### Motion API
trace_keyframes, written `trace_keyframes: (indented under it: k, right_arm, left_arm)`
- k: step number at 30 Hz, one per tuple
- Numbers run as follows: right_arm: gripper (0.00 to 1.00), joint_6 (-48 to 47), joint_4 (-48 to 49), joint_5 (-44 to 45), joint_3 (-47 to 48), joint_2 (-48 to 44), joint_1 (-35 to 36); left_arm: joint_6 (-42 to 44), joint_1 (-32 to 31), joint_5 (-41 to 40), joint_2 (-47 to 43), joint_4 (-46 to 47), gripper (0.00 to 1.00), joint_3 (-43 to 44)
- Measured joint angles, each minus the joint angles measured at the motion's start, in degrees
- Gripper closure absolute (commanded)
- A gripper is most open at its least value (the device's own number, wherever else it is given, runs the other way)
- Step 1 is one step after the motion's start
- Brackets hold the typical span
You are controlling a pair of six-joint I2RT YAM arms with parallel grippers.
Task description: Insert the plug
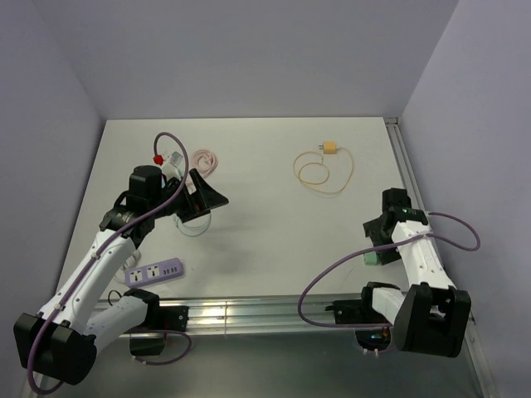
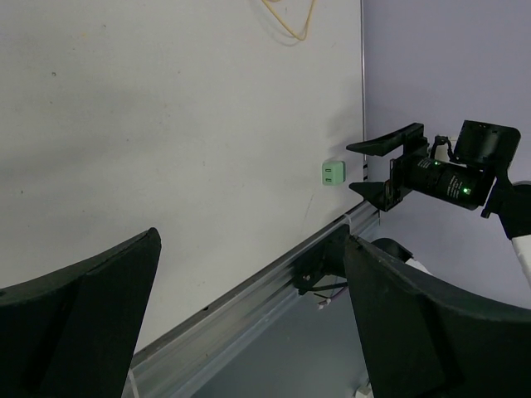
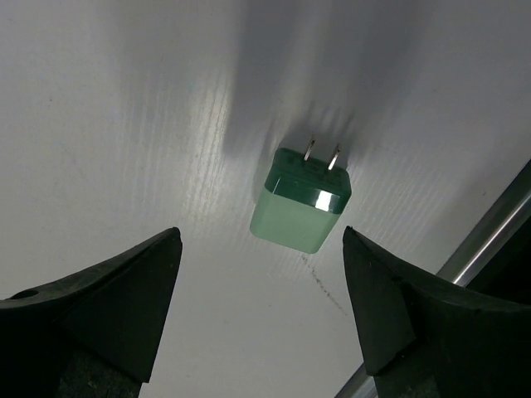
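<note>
Sockets wait in the lavender plastic power strip (image 1: 154, 272) at seven o'clock; at nine, our left gripper (image 2: 253, 240) hangs spread and empty. At four o'clock our right gripper (image 2: 353, 168) straddles the mint-green cube plug (image 3: 300, 201), fingers released, lined up to pinch it.

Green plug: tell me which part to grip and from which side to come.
Grip the pale body of the green plug across its side faces, coming straight down from above. It lies flat on the table, prongs sticking out of the darker end, so leave that end free. The right gripper hangs open over it, one finger each side.
</note>
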Motion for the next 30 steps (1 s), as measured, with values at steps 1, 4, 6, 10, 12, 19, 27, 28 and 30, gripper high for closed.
trace_keyframes:
  k: [1,4,6,10,12,19,27,28,30]
  right_arm:
    - [0.16,0.15,0.11,0.0,-0.02,0.39,0.0]
    - [0.18,0.42,1.09,-0.02,-0.48,2.03,0.0]
    - [0.19,0.68,1.57,-0.04,-1.03,2.89,0.0]
    - [0.28,1.36,2.54,-0.02,-2.43,3.63,0.0]
    - [0.31,1.49,3.04,-0.02,-2.67,4.09,0.0]
    - [0.47,1.55,5.79,-0.26,-3.63,7.56,0.0]
    - [1.0,0.17,8.5,-1.62,-4.24,8.09,-0.11]
    - [1.0,-0.15,9.11,-2.08,-4.48,7.65,-0.11]
    - [1.0,-0.79,10.73,-3.23,-5.42,6.12,-0.11]
  left_arm:
    - [0.0,0.0,0.04,0.15,-0.04,0.03,0.0]
    - [-0.02,0.0,0.02,0.26,-0.11,0.03,0.04]
    - [-0.02,0.0,0.02,0.26,-0.24,0.03,0.24]
    - [-0.11,0.0,0.02,0.26,-0.2,0.03,0.52]
    - [-0.15,0.0,0.02,0.26,-0.24,0.04,0.52]
    - [-0.07,0.0,0.02,0.68,-0.94,0.01,0.92]
    - [1.6,0.0,-1.33,2.99,-4.09,0.01,3.5]
    - [1.92,0.0,-1.99,3.32,-4.59,0.01,3.85]
    - [2.43,-0.02,-3.13,4.09,-5.86,0.03,4.57]
